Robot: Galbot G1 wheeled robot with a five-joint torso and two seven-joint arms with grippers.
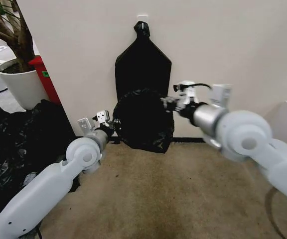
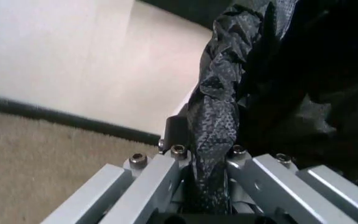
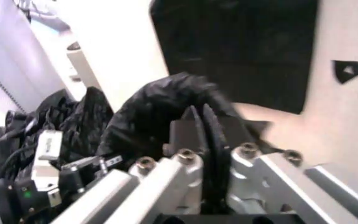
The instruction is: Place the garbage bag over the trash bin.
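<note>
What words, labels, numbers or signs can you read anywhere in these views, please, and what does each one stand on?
None can be read.
Green label on the red object beside the plant pot: too small and blurred to read.
Garbage bag, held at opposite edges by the left gripper and the right gripper: plain black, no print.
Black bundle on the wall: no print.

Garbage bag (image 1: 144,119): thin black plastic film, wrinkled; faint sheen, fine embossed diamond texture visible in left wrist view (image 2: 219,116).
Left gripper (image 2: 207,161): bare brushed metal fingers, matt grey, with bright screw heads; closed on the film.
Right gripper (image 3: 209,140): same matt metal, pinching a fold.
Arm shells (image 1: 49,191): smooth white plastic, slightly glossy.
Floor (image 1: 173,194): beige carpet, rough short pile.
Wall (image 1: 233,45): matt, smooth, off-white.
Plant pot (image 1: 21,84): smooth white.
</note>
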